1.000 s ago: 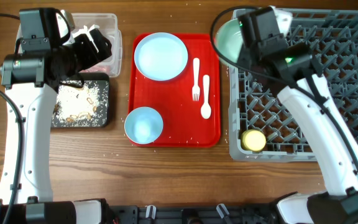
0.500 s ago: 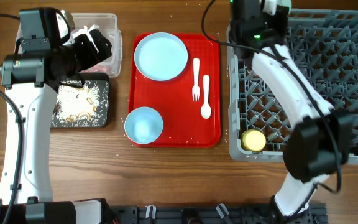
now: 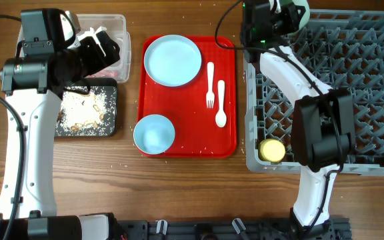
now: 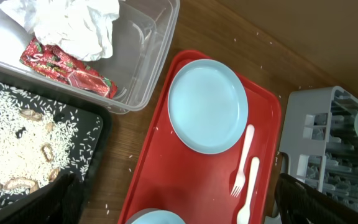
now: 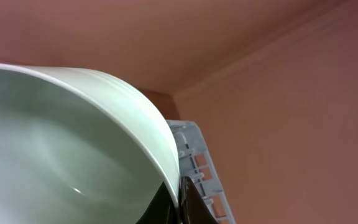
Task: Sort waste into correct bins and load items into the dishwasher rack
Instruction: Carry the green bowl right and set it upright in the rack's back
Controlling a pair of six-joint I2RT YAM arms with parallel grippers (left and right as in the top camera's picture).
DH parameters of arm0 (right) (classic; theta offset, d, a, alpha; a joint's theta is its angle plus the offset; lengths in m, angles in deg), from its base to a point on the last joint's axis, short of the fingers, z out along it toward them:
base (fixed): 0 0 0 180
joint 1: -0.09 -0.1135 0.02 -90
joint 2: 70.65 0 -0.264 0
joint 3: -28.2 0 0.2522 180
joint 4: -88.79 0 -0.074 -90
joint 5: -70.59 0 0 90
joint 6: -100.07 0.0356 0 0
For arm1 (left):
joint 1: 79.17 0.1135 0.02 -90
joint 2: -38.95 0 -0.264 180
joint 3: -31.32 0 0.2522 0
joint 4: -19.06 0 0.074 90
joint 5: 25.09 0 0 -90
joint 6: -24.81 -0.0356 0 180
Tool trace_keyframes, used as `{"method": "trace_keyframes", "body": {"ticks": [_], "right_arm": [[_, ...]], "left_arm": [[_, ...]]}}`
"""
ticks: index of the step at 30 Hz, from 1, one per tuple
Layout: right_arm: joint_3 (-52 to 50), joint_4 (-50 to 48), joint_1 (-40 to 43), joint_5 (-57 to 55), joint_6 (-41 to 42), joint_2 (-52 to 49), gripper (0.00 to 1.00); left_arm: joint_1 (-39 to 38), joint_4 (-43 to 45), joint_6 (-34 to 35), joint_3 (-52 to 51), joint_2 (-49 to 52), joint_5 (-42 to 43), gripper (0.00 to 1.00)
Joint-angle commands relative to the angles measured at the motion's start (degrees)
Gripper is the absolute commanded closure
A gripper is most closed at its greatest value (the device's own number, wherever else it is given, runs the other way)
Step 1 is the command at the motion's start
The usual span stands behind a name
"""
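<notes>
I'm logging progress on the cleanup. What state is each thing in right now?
Napkin: crumpled, in tub.
Wrapper: in tub beside napkin.
Scraps: spread in black tray.
Plate: empty, on red tray.
Blue bowl: empty, on red tray.
Fork: lying on red tray.
Spoon: beside fork.
Cup: in rack.
Green bowl: rim clamped by right end effector.
Left end effector: open, empty.

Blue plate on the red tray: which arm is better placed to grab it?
Left, probably. The left gripper is open above the clear tub, beside the tray; the right gripper is shut on the pale green bowl.
</notes>
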Motion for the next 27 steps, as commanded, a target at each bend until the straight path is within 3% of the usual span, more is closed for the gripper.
{"method": "trace_keyframes", "body": {"ticks": [1, 6, 13, 19, 27], "right_arm": [[0.46, 5.79, -0.04, -1.62, 0.17, -1.4, 0.96], [0.39, 13.03, -0.11, -1.49, 6.03, -1.4, 0.96], [-0.13, 13.46, -1.36, -1.33, 5.4, -1.4, 0.9], [-0.13, 13.49, -4.07, -1.38, 5.35, -1.4, 0.65], [-0.13, 15.1, -6.78, -1.6, 4.83, -1.38, 0.5]], "left_arm": [[0.48, 0.15, -0.5, 0.22, 0.33, -0.57, 0.0], [0.48, 0.15, -0.5, 0.22, 0.33, -0.57, 0.0], [0.48, 0.15, -0.5, 0.22, 0.33, -0.57, 0.0], [0.48, 0.15, -0.5, 0.22, 0.33, -0.57, 0.0], [0.48, 0.15, -0.5, 0.22, 0.33, -0.57, 0.0]]}}
